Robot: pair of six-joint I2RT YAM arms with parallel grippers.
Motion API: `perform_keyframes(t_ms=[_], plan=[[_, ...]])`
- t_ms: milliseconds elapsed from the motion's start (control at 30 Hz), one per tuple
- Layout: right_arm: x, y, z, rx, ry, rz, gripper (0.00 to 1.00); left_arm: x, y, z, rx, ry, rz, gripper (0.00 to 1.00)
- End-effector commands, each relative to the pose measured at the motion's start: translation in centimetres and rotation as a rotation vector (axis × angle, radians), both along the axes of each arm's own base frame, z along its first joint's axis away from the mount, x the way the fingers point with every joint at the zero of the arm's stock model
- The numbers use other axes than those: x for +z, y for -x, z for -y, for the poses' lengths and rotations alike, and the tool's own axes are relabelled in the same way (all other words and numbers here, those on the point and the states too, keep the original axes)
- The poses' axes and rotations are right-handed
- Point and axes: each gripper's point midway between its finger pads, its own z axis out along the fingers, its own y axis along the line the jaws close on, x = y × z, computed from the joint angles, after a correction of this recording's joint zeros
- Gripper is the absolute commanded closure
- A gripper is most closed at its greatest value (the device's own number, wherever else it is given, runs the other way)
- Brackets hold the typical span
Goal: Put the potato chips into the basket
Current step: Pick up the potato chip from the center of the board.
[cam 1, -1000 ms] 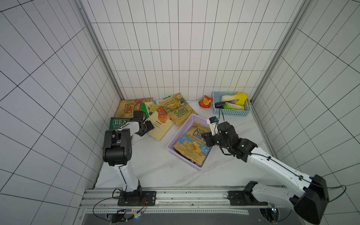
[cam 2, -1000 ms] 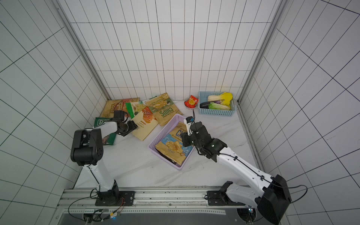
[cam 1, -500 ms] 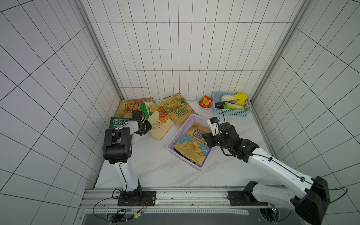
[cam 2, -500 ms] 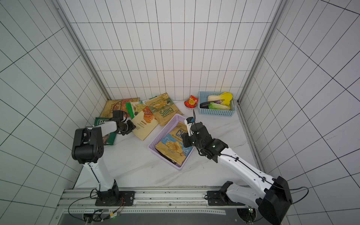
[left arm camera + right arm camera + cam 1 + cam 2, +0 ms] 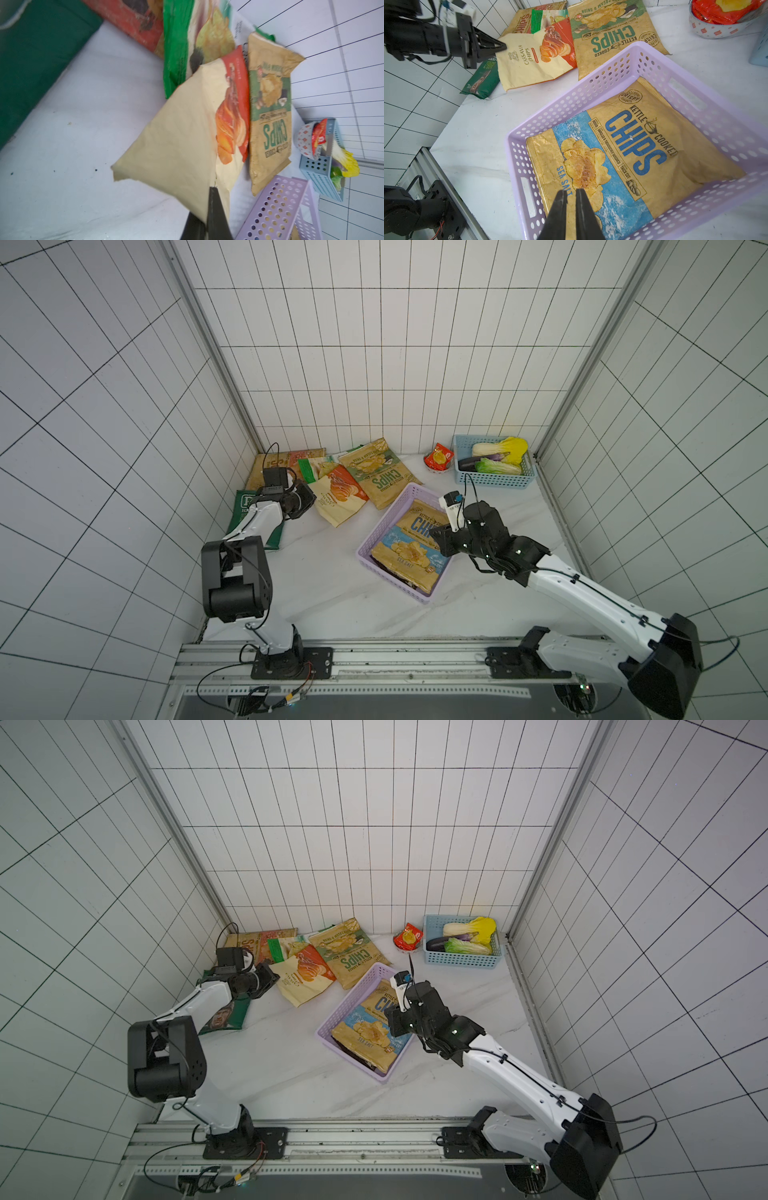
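Note:
My left gripper (image 5: 311, 502) is shut on the near corner of the cream cassava chips bag (image 5: 336, 499), pinching its edge (image 5: 209, 205) and holding that corner off the table. Around it lie a tan green-print CHIPS bag (image 5: 376, 475), a green-white bag (image 5: 318, 466), a brown bag (image 5: 278, 460) and a dark green bag (image 5: 245, 510). The lilac basket (image 5: 376, 531) holds a tan and blue CHIPS bag (image 5: 633, 145). Above that bag hangs my right gripper (image 5: 571, 192), its jaws almost together with nothing between them.
A light blue basket (image 5: 492, 481) with vegetables stands in the back right corner, a small bowl with a red snack packet (image 5: 437, 457) beside it. Tiled walls close in on the left, back and right. A metal rail (image 5: 374, 659) runs along the front.
My left gripper's jaws have closed on the cassava bag's corner. The right arm has hardly moved.

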Motion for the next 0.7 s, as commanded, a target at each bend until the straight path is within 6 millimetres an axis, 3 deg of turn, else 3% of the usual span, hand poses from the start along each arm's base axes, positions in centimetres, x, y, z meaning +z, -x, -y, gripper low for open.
perform_keyframes(t_ms=[0,200,367,500,667], plan=[[1.5,0.1,-1.1,0.042,-0.02,0.027,0.86,5.8,-0.5,0.6,-0.056,-0.009,0.162,1.0],[3.2,0.9,-2.3,0.119,-0.071,0.061,0.85,12.7,0.9,1.9,-0.112,0.012,0.327,1.0],[7.1,3.0,-4.2,0.268,-0.16,0.176,0.83,17.9,2.5,2.3,-0.132,-0.025,0.429,1.0],[9.5,4.6,-6.5,0.387,-0.178,0.224,0.8,20.5,3.7,2.5,-0.137,-0.04,0.484,1.0],[11.0,4.8,-10.4,0.447,-0.175,0.249,0.76,22.3,5.4,3.3,-0.159,-0.016,0.508,1.0]])
